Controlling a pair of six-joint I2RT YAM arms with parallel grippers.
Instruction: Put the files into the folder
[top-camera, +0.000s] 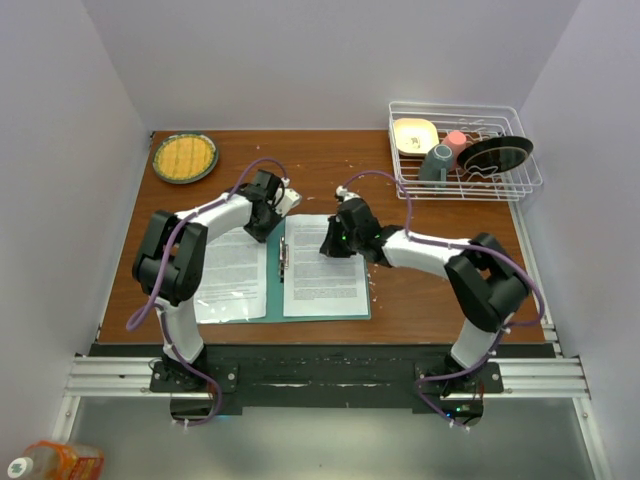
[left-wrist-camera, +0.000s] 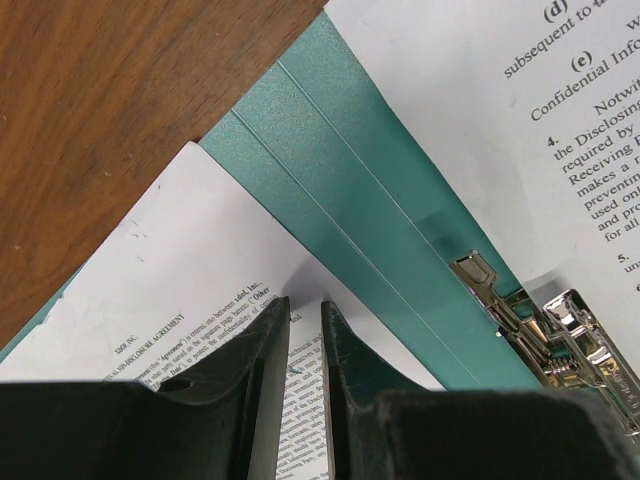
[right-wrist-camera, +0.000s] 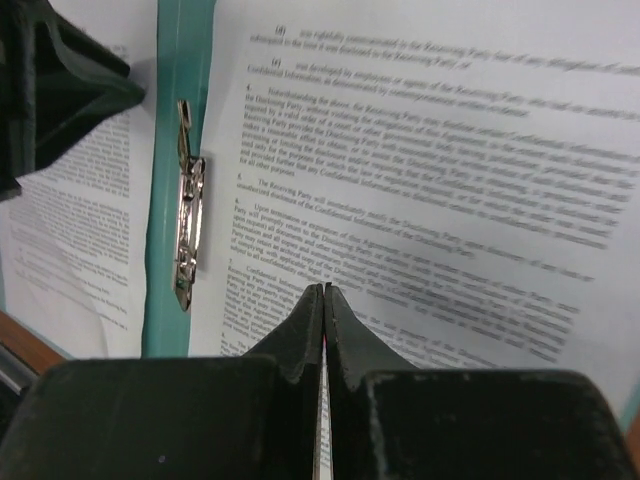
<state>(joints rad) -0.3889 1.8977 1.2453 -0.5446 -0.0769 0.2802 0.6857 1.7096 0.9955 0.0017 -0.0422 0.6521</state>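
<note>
The teal folder (top-camera: 275, 275) lies open in the middle of the table, a metal clip (left-wrist-camera: 540, 335) on its spine. One printed sheet of the files (top-camera: 232, 275) lies on its left half and another (top-camera: 325, 280) on its right half. My left gripper (top-camera: 262, 228) hovers low over the top of the left sheet (left-wrist-camera: 200, 260), close to the folder's spine (left-wrist-camera: 380, 230). Its jaws (left-wrist-camera: 305, 305) stand a narrow gap apart with nothing between them. My right gripper (top-camera: 330, 247) is over the upper middle of the right sheet (right-wrist-camera: 450, 150). Its jaws (right-wrist-camera: 325, 290) are shut and empty.
A white wire dish rack (top-camera: 525, 185) with plates and cups stands at the back right. A green-rimmed plate with a yellow mat (top-camera: 185, 157) sits at the back left. The table's front edge runs just below the folder.
</note>
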